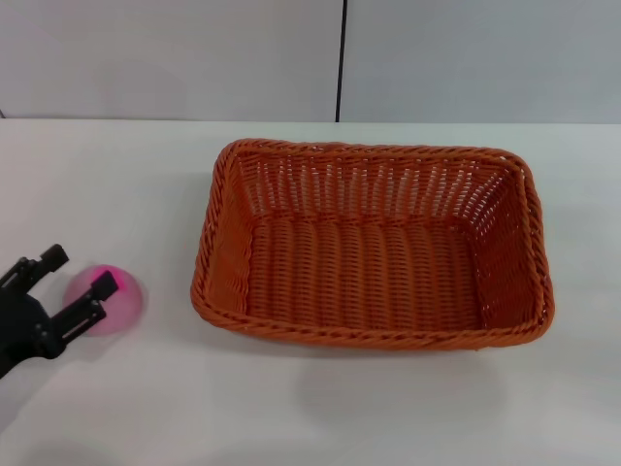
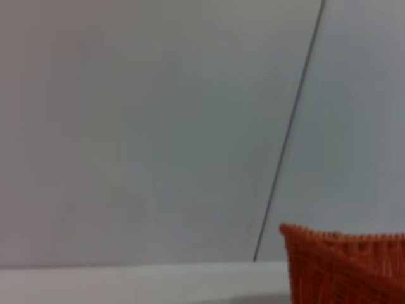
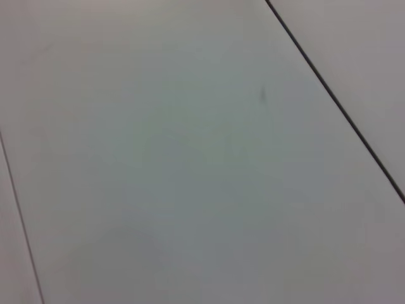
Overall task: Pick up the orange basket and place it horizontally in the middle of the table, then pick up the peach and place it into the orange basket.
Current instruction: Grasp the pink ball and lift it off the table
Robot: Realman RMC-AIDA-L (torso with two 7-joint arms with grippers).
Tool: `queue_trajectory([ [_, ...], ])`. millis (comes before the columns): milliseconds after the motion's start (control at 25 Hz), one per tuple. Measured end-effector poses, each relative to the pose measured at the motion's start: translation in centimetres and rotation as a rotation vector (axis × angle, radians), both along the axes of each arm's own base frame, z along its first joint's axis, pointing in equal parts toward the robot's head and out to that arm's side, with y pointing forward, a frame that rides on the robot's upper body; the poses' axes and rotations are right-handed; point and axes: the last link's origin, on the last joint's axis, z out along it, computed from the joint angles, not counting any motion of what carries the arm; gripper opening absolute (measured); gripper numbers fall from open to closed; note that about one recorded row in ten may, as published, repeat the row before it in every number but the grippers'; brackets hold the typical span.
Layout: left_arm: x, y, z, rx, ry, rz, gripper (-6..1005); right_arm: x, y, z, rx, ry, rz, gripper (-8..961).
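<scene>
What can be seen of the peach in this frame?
The peach is a small, round, pale pink fruit with a bright magenta patch on its upper right side. It rests on the white table, left of the orange basket and clear of it. The left gripper is open, its dark fingers straddling the peach's left side; one fingertip overlaps the magenta patch. Whether they touch it is unclear.

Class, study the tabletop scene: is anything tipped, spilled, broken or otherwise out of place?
Nothing stands out. The orange-brown woven rectangular basket sits upright and intact, lying lengthwise on the white table, with nothing in it. The small pink round peach rests on the table to its left, with the left hand open around it.
</scene>
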Motion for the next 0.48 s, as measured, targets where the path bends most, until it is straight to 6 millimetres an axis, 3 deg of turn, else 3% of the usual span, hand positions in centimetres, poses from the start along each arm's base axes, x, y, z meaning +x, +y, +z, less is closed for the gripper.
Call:
queue_trajectory([
  [480, -0.5, 0.2, -1.4, -0.014, 0.069, 0.035, 830, 0.3, -0.3, 0.0, 0.012, 0.020, -0.016, 452],
])
